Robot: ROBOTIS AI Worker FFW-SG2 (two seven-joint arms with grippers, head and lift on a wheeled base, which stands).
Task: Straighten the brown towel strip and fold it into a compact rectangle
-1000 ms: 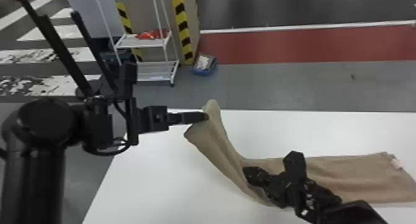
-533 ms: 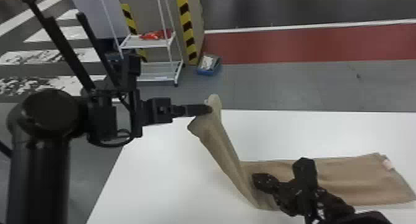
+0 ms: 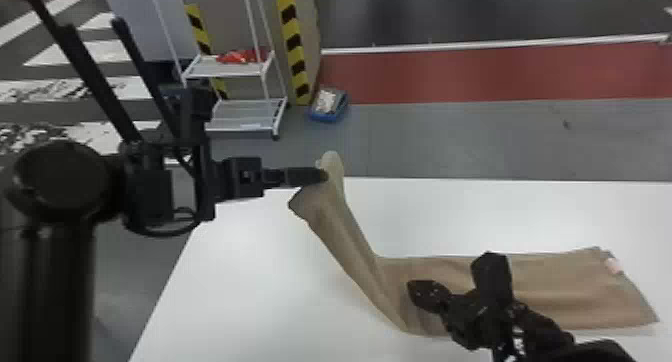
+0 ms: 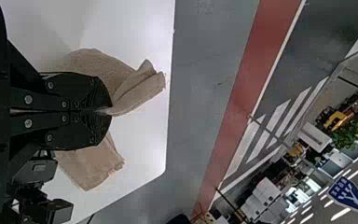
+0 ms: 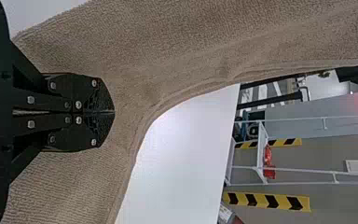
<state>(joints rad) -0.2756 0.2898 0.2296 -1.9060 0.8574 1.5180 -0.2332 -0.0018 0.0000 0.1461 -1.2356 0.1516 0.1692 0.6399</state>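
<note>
Head view: over the last second the left gripper (image 3: 324, 175) has risen a little, and the brown towel strip (image 3: 560, 286) has shifted with it, its labelled end now drawn in toward the robot's left. The left fingers are pinching the strip near its other end, so that end hangs up off the worktop (image 3: 500, 216) in a slanting, partly creased length, with a small bunched flap standing beyond the fingertips. From the bend onward the strip lies along the worktop, mostly flat with soft ripples, out to the pale label (image 3: 614, 266) at its far end. The right gripper (image 5: 114, 112) has slid along toward that label, leaving more cloth between itself and the bend; its fingers are pressed together over the towel, with no cloth visibly caught between them, and whether they bear down on it is hard to tell. That looks like straightening rather than folding: no layer has been laid over yet. The drift of the labelled end suggests little is anchoring it, so further pulling may drag the whole strip instead of taking out creases. The raised end probably needs spreading and lowering before the first fold.
</note>
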